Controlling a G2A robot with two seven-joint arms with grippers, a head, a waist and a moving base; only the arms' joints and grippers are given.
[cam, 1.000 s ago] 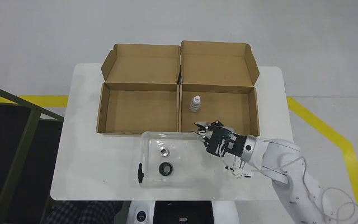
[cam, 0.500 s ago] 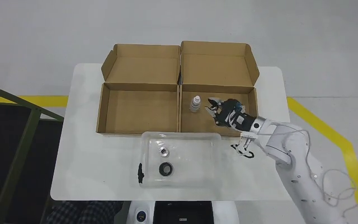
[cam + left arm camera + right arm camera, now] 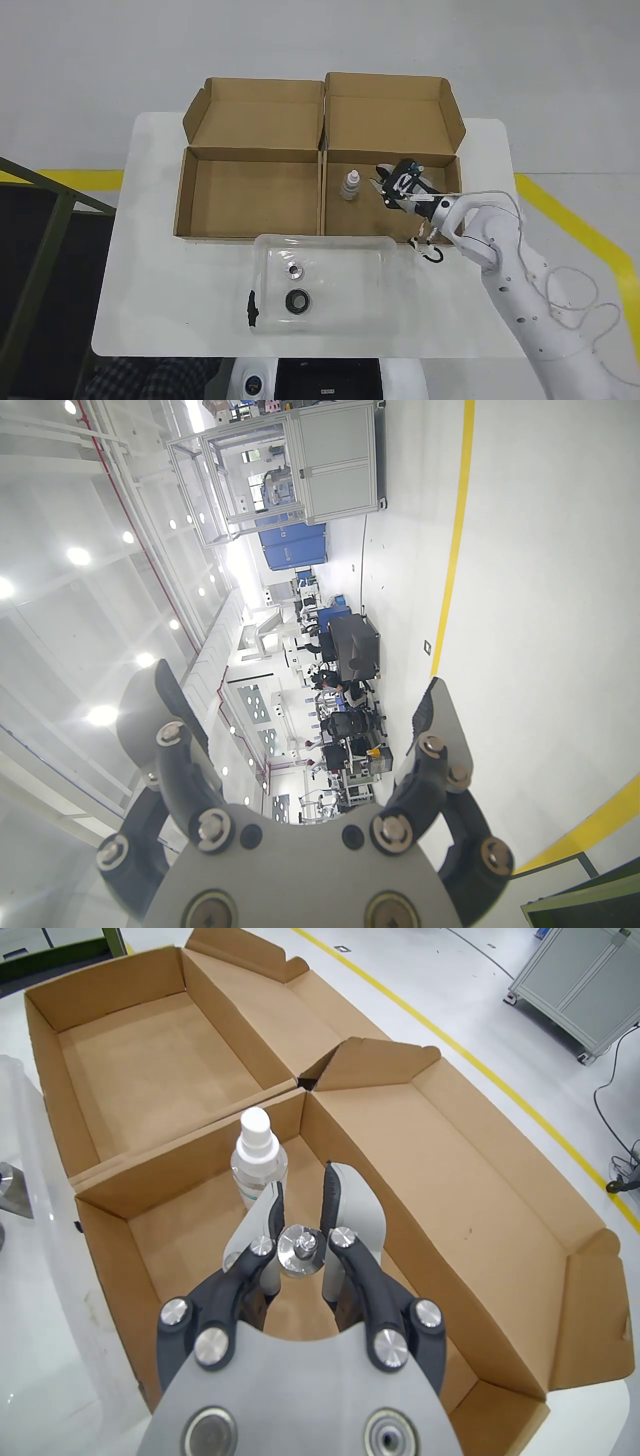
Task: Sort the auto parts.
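My left gripper point(image 3: 300, 680) points out at the hall, with its fingers spread wide. On the white bench point(image 3: 150, 280), the left cardboard box point(image 3: 248, 198) sits open with its lid folded back. In front of it is the clear plastic tray point(image 3: 350, 290). It holds a black strip point(image 3: 250, 310) at its left end, then a black ring point(image 3: 296, 300), and a small silver fitting point(image 3: 293, 270) just behind the ring. The right cardboard box point(image 3: 345, 215) touches the left one, side by side. A small spray bottle point(image 3: 349, 184) stands upright near its left wall. Just right of the bottle, my right gripper point(image 3: 382, 188) hangs over the inside of that box. It is pinching a round silver part point(image 3: 299, 1248) with a stud at its centre. I cannot tell whether the part touches the box floor.
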